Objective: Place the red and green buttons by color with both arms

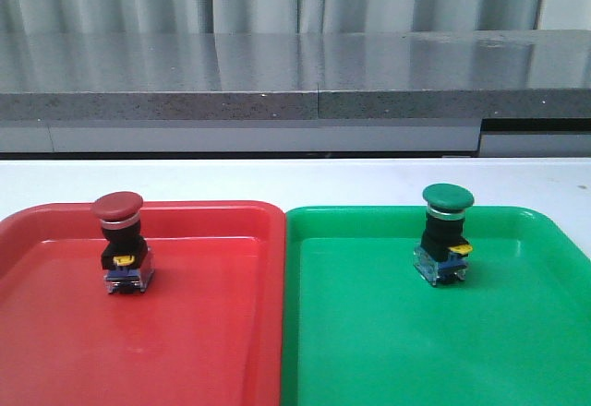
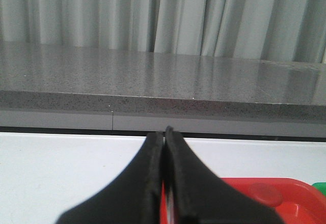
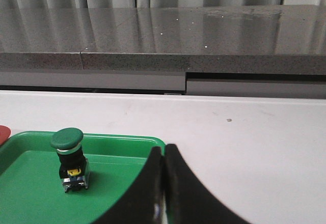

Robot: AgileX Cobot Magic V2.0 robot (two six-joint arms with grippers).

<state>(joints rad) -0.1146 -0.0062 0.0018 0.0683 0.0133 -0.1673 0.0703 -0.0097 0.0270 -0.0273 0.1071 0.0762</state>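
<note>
Glossy red tray (image 1: pixel 203 332) and green tray (image 1: pixel 388 351) each held its matching domed red button (image 1: pixel 121 244) and green button (image 1: pixel 444 232) upright, while only wrist views showed the left gripper (image 2: pixel 164 135) and right gripper (image 3: pixel 164 150) pressed closed, empty.

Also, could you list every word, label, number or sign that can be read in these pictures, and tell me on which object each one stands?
None can be read.
Red button: no legible text on cap or body.
Green button: the same; its yellow tab shows no marking.
Red tray and green tray: plain surfaces.
Left gripper and right gripper: plain black.
</note>
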